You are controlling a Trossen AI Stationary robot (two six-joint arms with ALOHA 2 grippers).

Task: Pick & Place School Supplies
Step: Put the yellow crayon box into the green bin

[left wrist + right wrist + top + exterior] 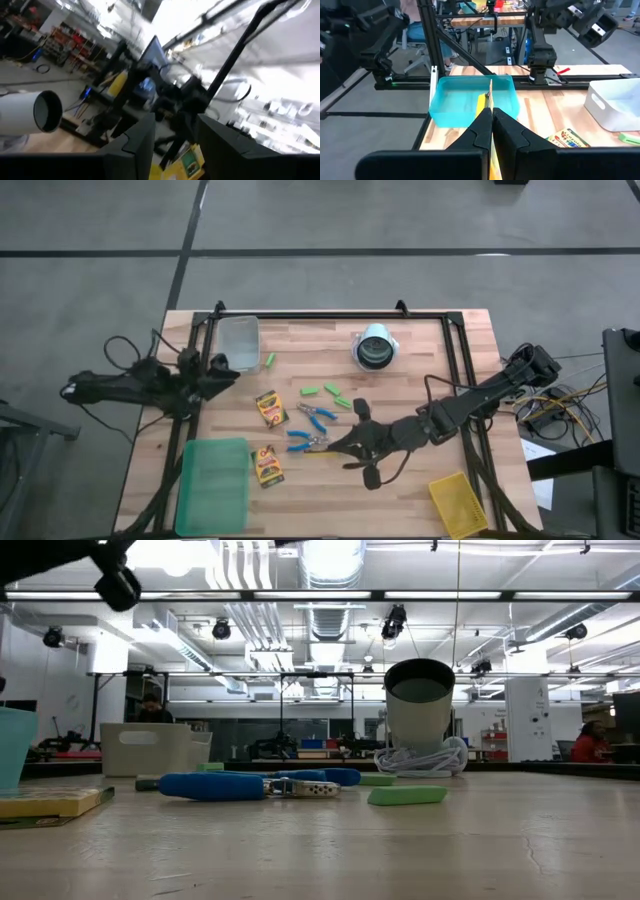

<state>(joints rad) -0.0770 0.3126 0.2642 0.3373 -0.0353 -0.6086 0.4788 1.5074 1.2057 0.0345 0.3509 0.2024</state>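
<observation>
The right arm reaches across the pale wooden surface from the right, and the right gripper sits high near the middle, its fingers clenched on a thin yellow pencil-like stick that pokes out toward the flat green tray. Below that gripper lie two small blue-handled metal pliers, one above the other. A yellow-and-green crayon box lies left of the pliers, and a second crayon box rests just beside the tray's right edge. Several tiny light-green eraser blocks are scattered above the pliers, with one more beside the clear plastic bin near the far edge. A white cup with a coiled cord stands toward the far side, well apart from the supplies. The small yellow bin sits at the near right corner. The left arm moves at the left edge, its left gripper raised near the clear bin with its fingers spread and grasping nothing.
</observation>
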